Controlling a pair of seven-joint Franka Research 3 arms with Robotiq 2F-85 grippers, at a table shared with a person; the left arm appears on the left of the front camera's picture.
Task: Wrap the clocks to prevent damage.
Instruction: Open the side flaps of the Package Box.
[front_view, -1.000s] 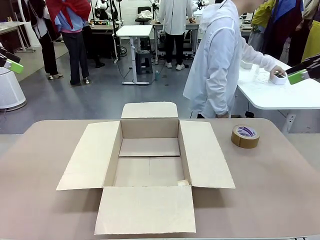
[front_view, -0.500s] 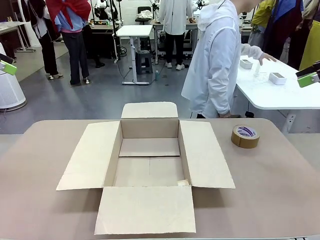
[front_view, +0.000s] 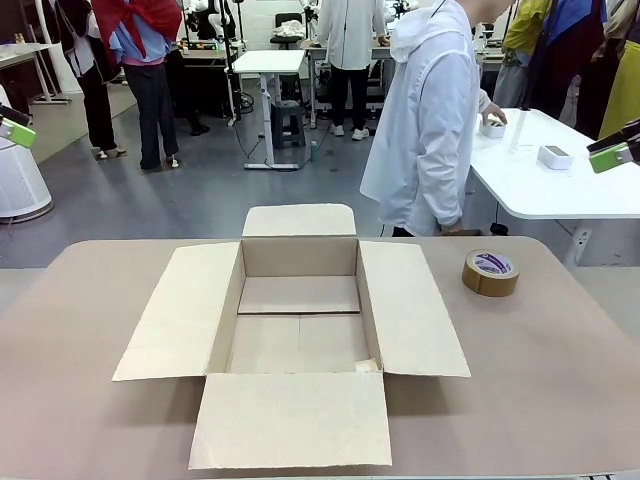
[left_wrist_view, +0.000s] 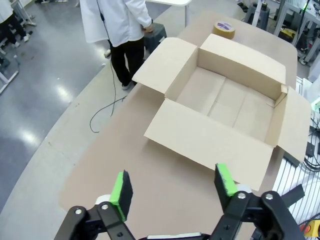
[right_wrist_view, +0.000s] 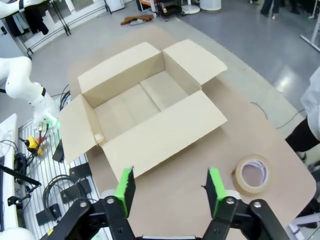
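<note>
The brown table (front_view: 560, 380) carries 1 large cardboard box (front_view: 300, 257) at its middle, all 4 flaps folded outward. It probably sits open like this so that wrapped goods can go straight in. Its floor is bare cardboard.

At the far right, a person (front_view: 430, 130) in a white coat stands turned away from the box toward a white side table (front_view: 560, 195). One hand (front_view: 495, 117) reaches over that table's far part, loosely curled at a small white item; whether it grasps the item I cannot tell.

Where the clocks are I cannot tell. No wrapped bundle lies in the box or on the brown table, so the wrapping seems not yet begun here.

Both arms are held high and wide of the box, likely to leave the person room to work. The left gripper (left_wrist_view: 174, 184) hangs above the table's left part, fingers spread, nothing between the green pads. The right gripper (right_wrist_view: 170, 186) hangs above the right part, likewise spread and holding nothing.

A brown tape roll (front_view: 490, 272) lies flat at the far right of the table, well apart from the box, handy for sealing later. 1 more small white box (front_view: 553, 156) rests on the side table. The right flap and the tape roll lie in the way of any low reach from the right.
</note>
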